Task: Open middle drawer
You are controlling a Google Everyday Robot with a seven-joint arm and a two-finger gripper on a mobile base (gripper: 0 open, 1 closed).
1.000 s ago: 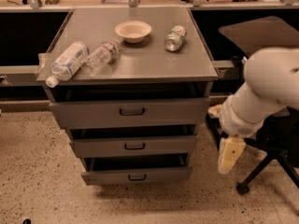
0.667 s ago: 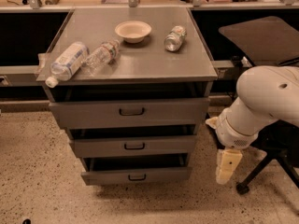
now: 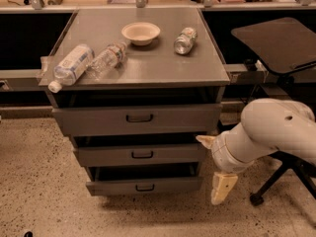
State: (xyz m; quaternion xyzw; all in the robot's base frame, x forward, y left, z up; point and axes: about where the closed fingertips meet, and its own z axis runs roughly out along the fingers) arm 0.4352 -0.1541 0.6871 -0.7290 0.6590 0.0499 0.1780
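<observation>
The middle drawer (image 3: 108,156) is a low grey front with a small black loop handle (image 3: 142,154), set between the taller top drawer (image 3: 89,120) and the bottom drawer (image 3: 113,186) of a grey cabinet. All three fronts stand slightly staggered, with dark gaps above them. My gripper (image 3: 213,166) hangs at the cabinet's right side, level with the lower drawers, on a thick white arm (image 3: 266,132). It is open and empty. One cream finger (image 3: 205,141) is near the middle drawer's right end; the other finger (image 3: 222,187) points down.
On the cabinet top (image 3: 148,63) lie two plastic bottles (image 3: 71,65) (image 3: 107,59), a bowl (image 3: 140,32) and a can (image 3: 185,40). A black chair (image 3: 279,41) with a wheeled base (image 3: 256,199) stands at the right. Speckled floor lies in front.
My arm has moved left and lower, bringing the gripper closer to the cabinet's right side. The drawers and the things on top have not moved.
</observation>
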